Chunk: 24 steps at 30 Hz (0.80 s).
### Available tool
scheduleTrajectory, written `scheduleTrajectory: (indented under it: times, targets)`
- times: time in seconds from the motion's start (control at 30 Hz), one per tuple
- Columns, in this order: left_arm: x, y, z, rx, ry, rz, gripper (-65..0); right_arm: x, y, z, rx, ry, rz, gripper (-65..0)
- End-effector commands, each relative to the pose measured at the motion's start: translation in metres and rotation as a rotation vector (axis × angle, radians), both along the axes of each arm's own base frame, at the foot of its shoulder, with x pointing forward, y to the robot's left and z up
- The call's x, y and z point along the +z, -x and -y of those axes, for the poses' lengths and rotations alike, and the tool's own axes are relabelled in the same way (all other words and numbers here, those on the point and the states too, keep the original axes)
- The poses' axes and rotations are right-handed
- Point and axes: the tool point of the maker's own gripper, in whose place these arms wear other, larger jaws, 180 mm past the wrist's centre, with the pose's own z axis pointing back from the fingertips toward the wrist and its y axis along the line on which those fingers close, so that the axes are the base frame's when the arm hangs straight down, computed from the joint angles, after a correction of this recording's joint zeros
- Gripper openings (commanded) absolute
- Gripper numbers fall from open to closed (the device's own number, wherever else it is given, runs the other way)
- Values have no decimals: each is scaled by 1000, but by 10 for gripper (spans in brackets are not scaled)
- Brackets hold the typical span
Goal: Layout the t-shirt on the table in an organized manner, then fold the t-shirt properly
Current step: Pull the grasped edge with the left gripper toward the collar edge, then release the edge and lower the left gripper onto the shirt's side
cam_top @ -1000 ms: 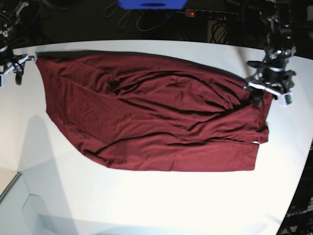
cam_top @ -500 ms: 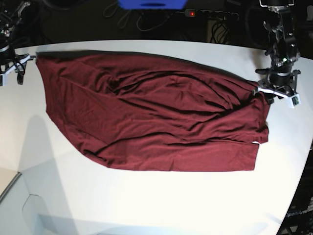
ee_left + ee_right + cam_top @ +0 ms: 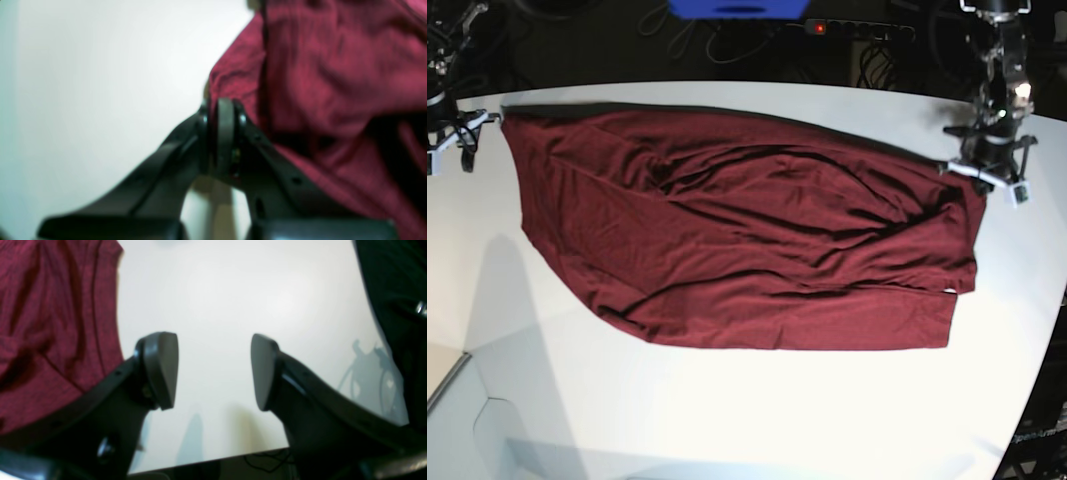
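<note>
The left end effector (image 3: 223, 133) is pinched closed at the t-shirt's (image 3: 747, 230) edge; a grip is unclear. The right end effector (image 3: 213, 371) gapes open beside the t-shirt, above the worktop (image 3: 727, 410).

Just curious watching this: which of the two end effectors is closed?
The left end effector, beside the shirt's edge: its jaws are pressed together. The right end effector gapes open over bare table.

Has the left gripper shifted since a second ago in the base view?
Yes. The left gripper has moved up-frame and slightly right, toward the table's far edge, at the t-shirt's corner.
</note>
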Motion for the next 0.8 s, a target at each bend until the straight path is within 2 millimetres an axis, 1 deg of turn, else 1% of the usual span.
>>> scheduleTrajectory:
  times: [0.0, 0.07, 0.13, 0.23, 0.33, 0.6, 0.67, 0.77]
  targets:
    - [-12, 27, -3, 7, 2, -104, -647, 14, -6, 6, 8, 23, 44, -306]
    - [-4, 39, 2, -20, -11, -103, -647, 15, -7, 6, 8, 23, 47, -306]
    - [2, 44, 5, -35, -18, -98, -647, 15, -7, 6, 8, 23, 47, -306]
    - [12, 50, -5, -17, -38, -86, -648, 14, -8, 3, 10, 17, 48, -306]
    - [14, 49, -7, -13, -41, -80, -646, 10, -14, -7, 42, 7, 43, -306]
    - [16, 49, -8, -4, -37, -73, -645, 9, -13, -7, 46, 7, 38, -306]
    - [24, 42, -5, -15, -40, -48, -645, 9, -12, -7, 46, 9, 36, -306]
    - [47, 28, 6, -50, -48, 18, -639, 9, -12, -7, 46, 9, 35, -306]
